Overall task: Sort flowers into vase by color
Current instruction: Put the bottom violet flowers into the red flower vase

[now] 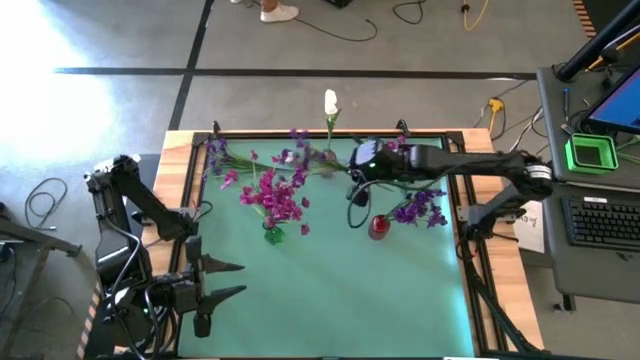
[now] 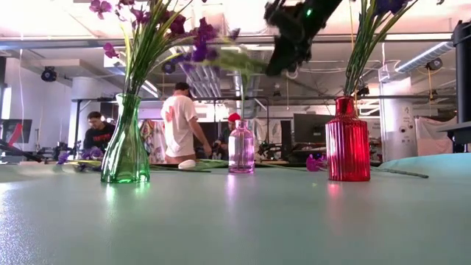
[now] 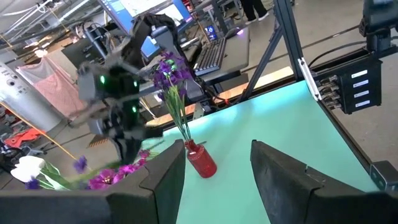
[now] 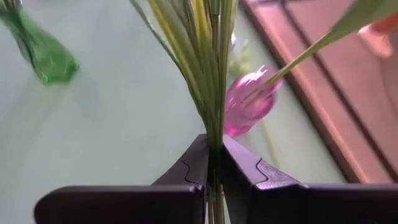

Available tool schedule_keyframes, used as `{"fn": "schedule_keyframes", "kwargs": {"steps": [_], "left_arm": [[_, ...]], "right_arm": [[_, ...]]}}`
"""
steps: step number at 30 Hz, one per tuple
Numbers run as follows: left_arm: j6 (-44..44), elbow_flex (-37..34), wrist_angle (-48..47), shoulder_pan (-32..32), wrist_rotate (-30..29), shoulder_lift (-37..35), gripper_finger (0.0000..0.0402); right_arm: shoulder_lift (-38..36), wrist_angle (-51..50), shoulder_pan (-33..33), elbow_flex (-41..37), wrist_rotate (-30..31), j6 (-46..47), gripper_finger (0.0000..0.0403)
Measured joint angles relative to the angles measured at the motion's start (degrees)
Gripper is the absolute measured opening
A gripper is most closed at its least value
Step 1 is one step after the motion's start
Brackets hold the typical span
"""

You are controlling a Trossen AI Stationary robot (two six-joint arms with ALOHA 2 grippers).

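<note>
Right gripper (image 4: pixel 214 163) is clamped on a bunch of thin green stems (image 4: pixel 208 74), held in the air just above the pink vase (image 4: pixel 247 102). In the overhead view it sits over the far middle of the teal mat (image 1: pixel 330 290).

Left gripper (image 3: pixel 214 171): fingers parted, nothing between them, parked at the near left corner, well away from the pink vase.

Progress, as I judge it: partly done.
- Green vase (image 2: pixel 126 143), left of the pink vase: already carries magenta-pink blooms (image 1: pixel 275 198).
- Red vase (image 2: pixel 347 140), right of the pink vase: carries purple blooms (image 1: pixel 420 208).
- Pink vase: one white bud (image 1: pixel 330 101) on a stem seems to stand in it; I cannot tell for certain.
- Loose purple flowers (image 1: pixel 225 155) lie on the mat beyond the green vase, left of the pink vase; these remain to be sorted.

Materials: all three vases are translucent and glossy, narrow at the neck and wider below. Stems are long, wiry and flexible-looking. The mat is smooth and slightly reflective.
</note>
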Motion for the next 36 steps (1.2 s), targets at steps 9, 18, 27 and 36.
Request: {"fn": "schedule_keyframes", "kwargs": {"steps": [9,18,27,36], "left_arm": [[0.17,0.01,0.05,0.16,0.00,0.00,0.0169],[-1.29,0.01,0.96,3.82,0.11,0.46,0.0169],[11.30,-0.42,9.37,10.63,18.88,1.97,0.0169],[33.00,-4.36,34.16,20.73,30.14,1.01,0.0169]], "right_arm": [[-9.56,7.21,0.00,0.04,5.59,-5.61,0.0022],[-17.00,17.85,0.00,0.04,5.58,-11.30,0.0022],[-22.80,25.74,0.56,0.08,-2.61,-8.41,0.0022],[-23.22,38.63,5.64,0.07,-5.63,-7.98,0.0022]]}}
